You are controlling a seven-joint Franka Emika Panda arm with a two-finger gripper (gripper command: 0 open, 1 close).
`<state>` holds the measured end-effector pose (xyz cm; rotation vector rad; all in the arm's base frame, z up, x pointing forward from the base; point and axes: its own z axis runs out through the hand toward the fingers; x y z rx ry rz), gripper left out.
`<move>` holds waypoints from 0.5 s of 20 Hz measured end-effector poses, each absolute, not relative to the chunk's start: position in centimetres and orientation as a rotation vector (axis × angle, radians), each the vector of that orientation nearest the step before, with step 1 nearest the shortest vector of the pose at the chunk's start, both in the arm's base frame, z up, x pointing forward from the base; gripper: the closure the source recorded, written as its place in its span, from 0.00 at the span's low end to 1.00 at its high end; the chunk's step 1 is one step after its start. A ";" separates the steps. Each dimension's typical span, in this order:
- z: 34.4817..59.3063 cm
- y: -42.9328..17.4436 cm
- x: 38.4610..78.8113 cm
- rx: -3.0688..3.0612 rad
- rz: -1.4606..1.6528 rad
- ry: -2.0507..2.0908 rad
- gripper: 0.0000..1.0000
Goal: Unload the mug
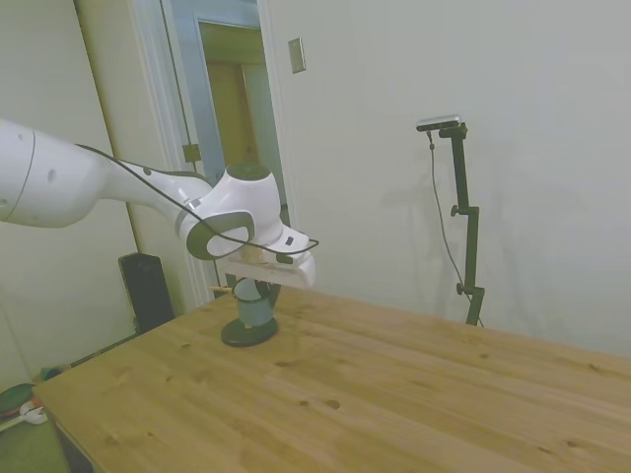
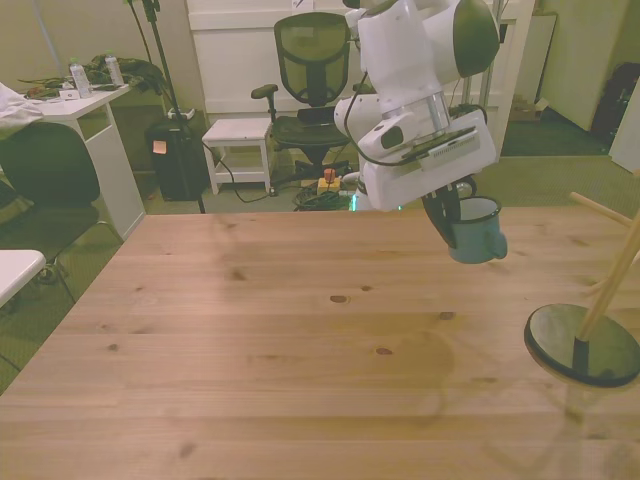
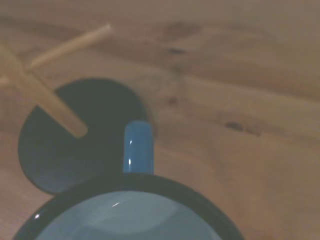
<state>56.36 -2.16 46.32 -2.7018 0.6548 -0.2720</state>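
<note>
While held up clear of the bench (image 2: 250,330), the mug (image 2: 477,229) hangs just under the pincer (image 2: 447,212), dark fingers closed on its rim, one apparently inside the white bowl and one outside. Tilted a little in the front view, mouth up toward the wrist, handle pointing out to the front view's right and slightly down. Off the rack already, by the look of it: the wooden rack (image 2: 600,290) with its dark round base (image 2: 582,345) stands on the bench nearby, toward the front view's right and nearer that camera, pegs free of the cup. Confirmed from the wrist view: dark rim of the mug (image 3: 131,210) close up, blue handle (image 3: 137,146) reaching out over the black base (image 3: 85,132), a bare peg (image 3: 37,90) slanting across, nothing touching. From the side, mug (image 1: 258,307) tucked beneath the white hand, hanging in front of the base (image 1: 248,332), no telling there how high above the wood. Next move judged to turn on one thing: open bench lies away from the rack, toward the front view's left, so carry that way, then straight down, bottom first. Main risk a thin rim grip letting the cup swing or slip on touchdown.
</note>
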 end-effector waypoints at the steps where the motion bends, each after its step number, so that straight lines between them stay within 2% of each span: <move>1: 45.7 -2.2 56.6 -2.722 -0.239 0.690 1.00; 10: 41.1 -3.9 62.0 -2.791 0.003 0.953 1.00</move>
